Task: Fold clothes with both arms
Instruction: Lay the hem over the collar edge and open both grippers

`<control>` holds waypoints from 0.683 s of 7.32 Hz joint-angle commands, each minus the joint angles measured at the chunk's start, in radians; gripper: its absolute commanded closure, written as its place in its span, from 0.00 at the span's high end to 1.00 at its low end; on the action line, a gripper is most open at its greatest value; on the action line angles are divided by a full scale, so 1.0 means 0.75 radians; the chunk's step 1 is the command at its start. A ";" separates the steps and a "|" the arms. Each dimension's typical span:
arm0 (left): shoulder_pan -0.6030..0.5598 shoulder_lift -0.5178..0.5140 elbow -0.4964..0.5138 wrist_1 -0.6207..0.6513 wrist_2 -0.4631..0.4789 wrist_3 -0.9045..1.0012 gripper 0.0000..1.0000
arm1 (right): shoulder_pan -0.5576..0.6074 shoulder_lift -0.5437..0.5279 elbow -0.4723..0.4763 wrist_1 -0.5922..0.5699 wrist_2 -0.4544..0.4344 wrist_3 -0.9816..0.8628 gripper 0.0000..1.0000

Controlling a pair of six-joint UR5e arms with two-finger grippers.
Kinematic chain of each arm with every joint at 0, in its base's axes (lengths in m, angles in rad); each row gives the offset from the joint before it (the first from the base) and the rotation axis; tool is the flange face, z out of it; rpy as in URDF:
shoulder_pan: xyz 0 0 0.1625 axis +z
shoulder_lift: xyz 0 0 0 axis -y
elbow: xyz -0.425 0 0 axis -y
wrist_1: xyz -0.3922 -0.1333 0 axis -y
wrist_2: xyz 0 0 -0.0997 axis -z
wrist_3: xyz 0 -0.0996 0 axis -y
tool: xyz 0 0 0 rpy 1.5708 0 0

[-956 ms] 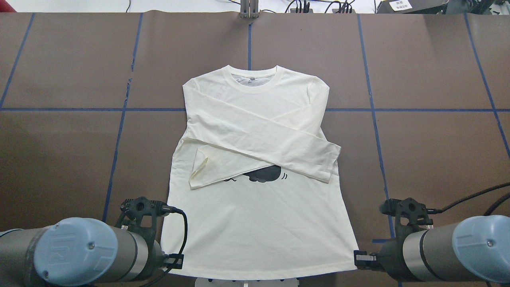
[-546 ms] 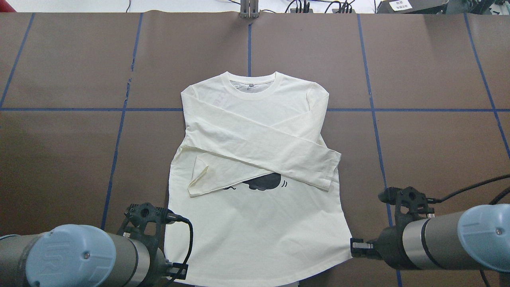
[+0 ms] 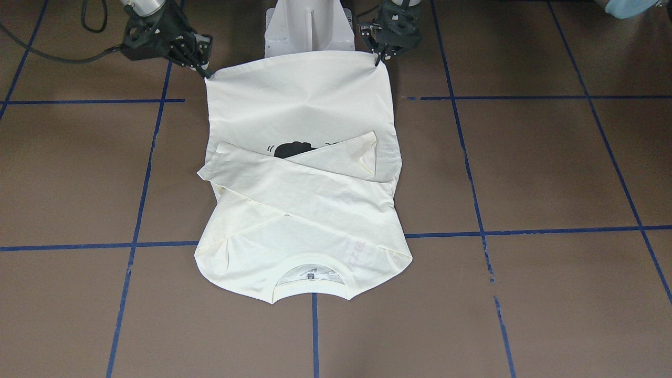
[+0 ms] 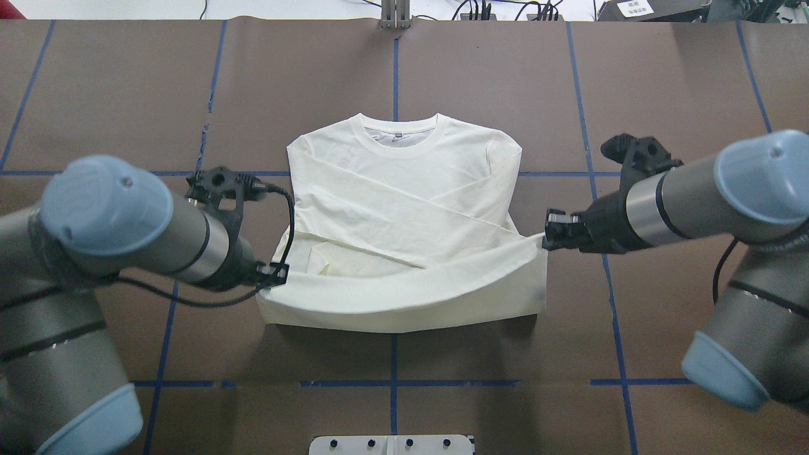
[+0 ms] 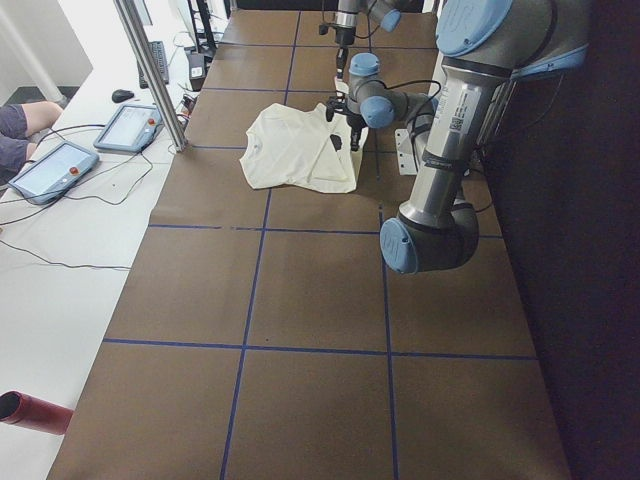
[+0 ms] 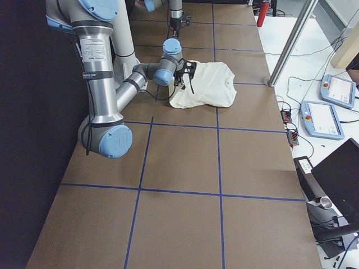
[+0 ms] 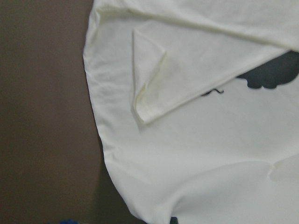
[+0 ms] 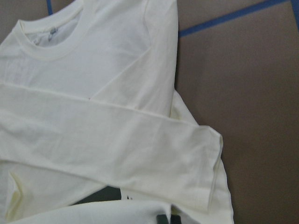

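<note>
Both hem (image 4: 442,268) corners of the cream-white long-sleeved T-shirt (image 4: 404,183) sit pinched in left end effector (image 4: 278,273) and right end effector (image 4: 548,232); collar (image 4: 399,136) lies ahead.

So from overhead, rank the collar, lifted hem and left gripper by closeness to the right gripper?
1. The lifted hem: its corner is in the right gripper.
2. The collar: toward the far centre.
3. The left gripper: the opposite side.
</note>
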 commanded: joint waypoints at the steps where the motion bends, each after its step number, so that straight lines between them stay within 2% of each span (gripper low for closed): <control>1: -0.229 -0.199 0.399 -0.158 -0.076 0.097 0.00 | 0.232 0.293 -0.432 -0.001 0.100 -0.109 0.00; 2: -0.298 -0.246 0.583 -0.321 -0.078 0.099 0.00 | 0.265 0.487 -0.706 0.001 0.098 -0.118 0.00; 3: -0.319 -0.301 0.765 -0.452 -0.072 0.099 0.00 | 0.268 0.582 -0.850 0.003 0.090 -0.120 0.00; 4: -0.327 -0.316 0.880 -0.567 -0.068 0.101 0.00 | 0.268 0.597 -0.894 0.009 0.086 -0.122 0.00; 5: -0.327 -0.316 0.930 -0.603 -0.061 0.099 0.00 | 0.268 0.597 -0.939 0.060 0.084 -0.122 0.00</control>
